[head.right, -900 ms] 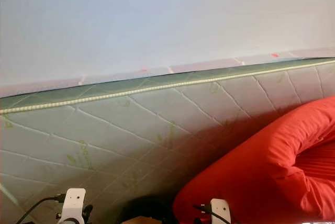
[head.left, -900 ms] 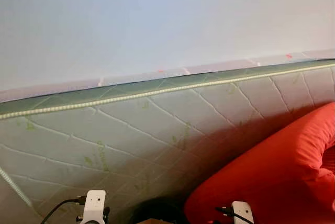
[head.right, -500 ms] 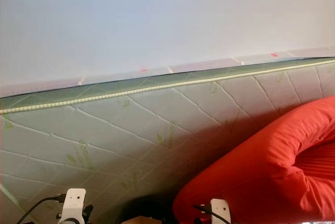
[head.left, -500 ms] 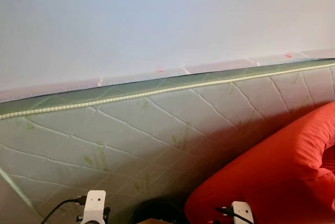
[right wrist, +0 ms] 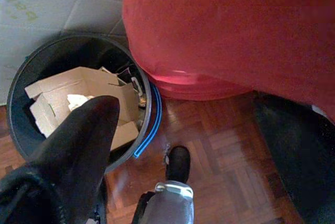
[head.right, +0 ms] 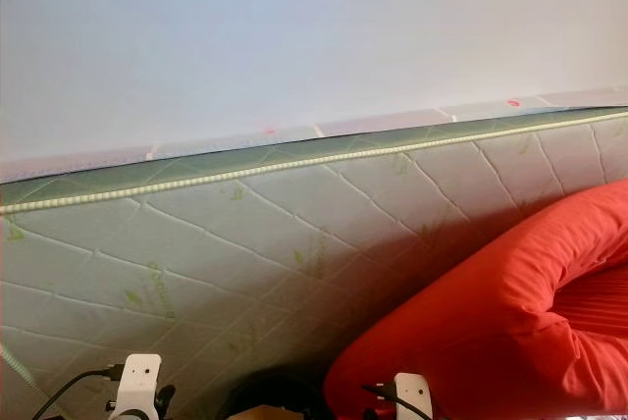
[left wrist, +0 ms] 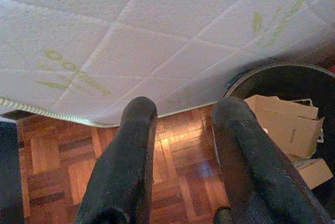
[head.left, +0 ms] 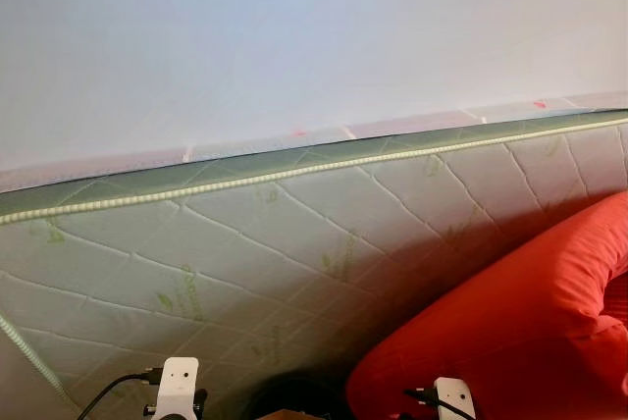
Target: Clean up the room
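Note:
A black round trash bin (right wrist: 31,67) stands on the parquet floor with flattened cardboard pieces (right wrist: 78,90) inside it. In the head views its dark rim (head.left: 294,386) peeks out at the bottom, between my two wrists. My right gripper (right wrist: 99,116) hangs above the bin's near rim. My left gripper (left wrist: 180,130) is open and empty, held over the wood floor (left wrist: 172,156) beside the bin (left wrist: 282,82). A big red beanbag (head.left: 520,332) rests against the bin's right side.
A quilted white mattress with green piping (head.left: 294,234) leans against the pale wall (head.left: 294,37) straight ahead. Its lower edge (left wrist: 63,111) hangs over the floor close to the left gripper. My own foot (right wrist: 178,164) stands on the parquet beside the bin.

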Available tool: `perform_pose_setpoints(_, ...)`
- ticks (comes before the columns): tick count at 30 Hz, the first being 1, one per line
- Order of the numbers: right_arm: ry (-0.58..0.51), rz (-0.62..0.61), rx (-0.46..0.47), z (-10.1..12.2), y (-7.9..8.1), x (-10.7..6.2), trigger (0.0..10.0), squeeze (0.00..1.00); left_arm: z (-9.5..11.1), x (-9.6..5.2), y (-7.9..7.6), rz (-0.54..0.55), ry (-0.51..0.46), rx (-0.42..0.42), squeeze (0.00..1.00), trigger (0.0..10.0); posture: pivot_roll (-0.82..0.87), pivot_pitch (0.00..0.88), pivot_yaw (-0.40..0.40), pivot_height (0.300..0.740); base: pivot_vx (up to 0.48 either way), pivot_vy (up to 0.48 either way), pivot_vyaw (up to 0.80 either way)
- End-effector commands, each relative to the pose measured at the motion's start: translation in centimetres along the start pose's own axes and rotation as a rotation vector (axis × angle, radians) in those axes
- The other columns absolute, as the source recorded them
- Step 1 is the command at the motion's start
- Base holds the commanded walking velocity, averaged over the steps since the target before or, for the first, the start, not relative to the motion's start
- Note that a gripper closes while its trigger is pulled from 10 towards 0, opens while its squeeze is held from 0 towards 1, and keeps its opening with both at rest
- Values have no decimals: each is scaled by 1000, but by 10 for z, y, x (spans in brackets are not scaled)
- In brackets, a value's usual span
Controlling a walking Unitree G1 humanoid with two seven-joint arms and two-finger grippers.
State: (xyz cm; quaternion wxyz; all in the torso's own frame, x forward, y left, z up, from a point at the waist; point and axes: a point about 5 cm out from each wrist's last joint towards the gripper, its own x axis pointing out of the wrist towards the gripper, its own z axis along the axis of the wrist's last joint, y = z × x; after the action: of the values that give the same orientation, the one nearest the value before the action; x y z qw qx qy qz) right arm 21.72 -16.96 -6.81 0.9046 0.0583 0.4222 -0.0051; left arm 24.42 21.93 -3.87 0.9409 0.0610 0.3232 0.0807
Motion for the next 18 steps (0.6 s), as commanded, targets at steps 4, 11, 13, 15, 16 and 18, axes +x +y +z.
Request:
perform_pose_setpoints(4,-3,-29,14,-1,-8,-1,10000,0,-7,-2,1,-2,19,2,0,10000,62,0,-39,740,-61,0,0)
perform_pose_setpoints(11,-1,-28,8,-1,-8,-1,10000,0,-7,-2,1,-2,22,3,0,10000,59,0,-37,740,0,0,0)
perform_pose_setpoints(13,-1,-29,9,-1,-8,-1,10000,0,-7,-2,1,-2,22,5,0,10000,60,0,-38,740,0,0,0)
perform_pose_setpoints(15,-1,-29,8,-1,-8,-1,10000,0,-6,-2,1,-2,22,4,0,10000,60,0,-38,740,0,0,0)
perform_pose_setpoints(16,-1,-30,8,-1,-8,-1,10000,0,-6,-2,1,-2,21,4,0,10000,60,0,-38,740,0,0,0)
perform_pose_setpoints(18,-1,-31,9,-1,-8,-1,10000,0,-6,-1,0,-2,20,4,0,10000,60,0,-37,740,0,0,0)
